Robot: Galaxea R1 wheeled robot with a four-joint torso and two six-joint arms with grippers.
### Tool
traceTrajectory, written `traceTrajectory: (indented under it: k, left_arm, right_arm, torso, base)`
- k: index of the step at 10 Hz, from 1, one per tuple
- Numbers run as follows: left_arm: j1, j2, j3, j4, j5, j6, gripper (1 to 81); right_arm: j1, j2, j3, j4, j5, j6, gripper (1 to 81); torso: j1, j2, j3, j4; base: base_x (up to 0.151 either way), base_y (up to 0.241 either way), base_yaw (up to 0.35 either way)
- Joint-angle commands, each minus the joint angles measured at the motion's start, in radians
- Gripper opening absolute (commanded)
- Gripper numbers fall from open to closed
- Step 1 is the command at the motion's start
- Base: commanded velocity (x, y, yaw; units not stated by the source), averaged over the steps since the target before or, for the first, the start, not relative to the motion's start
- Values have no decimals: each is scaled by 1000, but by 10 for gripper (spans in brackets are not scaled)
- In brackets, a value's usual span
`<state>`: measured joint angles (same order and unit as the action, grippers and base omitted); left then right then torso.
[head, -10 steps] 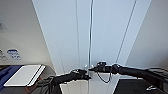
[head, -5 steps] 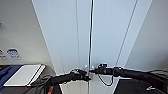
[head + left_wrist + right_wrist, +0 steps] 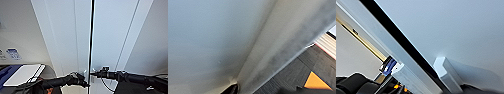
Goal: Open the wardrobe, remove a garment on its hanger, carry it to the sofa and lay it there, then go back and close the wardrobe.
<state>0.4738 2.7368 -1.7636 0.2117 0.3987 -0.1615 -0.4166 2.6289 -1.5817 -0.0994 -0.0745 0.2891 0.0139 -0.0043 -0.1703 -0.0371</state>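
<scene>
Both grippers at the wardrobe point(image 3: 82, 37) handles: left gripper point(image 3: 83, 79) just left of the door seam, right gripper point(image 3: 96, 73) just right. Since a second ago we've barely shifted; the dark gap between the doors looks slightly wider, so opening is starting. Can't tell either gripper's finger state. No readable writing.

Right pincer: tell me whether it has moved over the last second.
Yes. The right pincer has moved back a little, still by the dark gap between the wardrobe doors.
</scene>
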Motion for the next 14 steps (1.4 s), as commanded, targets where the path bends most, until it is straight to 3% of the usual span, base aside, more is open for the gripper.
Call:
traceTrajectory:
  k: [1,4,7,10,14]
  left_arm:
    - [28,-108,479,-51,-147,11,811]
    - [166,-294,632,6,-187,13,811]
    - [274,-452,748,51,-215,13,811]
    - [360,-580,812,57,-264,17,811]
    - [472,-748,831,57,-392,20,811]
  right_arm:
    - [19,-45,270,32,-29,19,811]
    - [-47,-154,428,18,-8,7,811]
    - [-155,-258,566,-157,-70,4,811]
    - [-262,-438,671,-256,-61,2,811]
    - [-331,-638,764,-287,-57,4,811]
  torso:
    - [0,0,0,0]
    - [0,0,0,0]
    - [0,0,0,0]
    - [0,0,0,0]
    - [0,0,1,0]
  base:
    - [0,0,0]
    - [0,0,0]
    - [0,0,0]
    - [0,0,0]
    - [0,0,0]
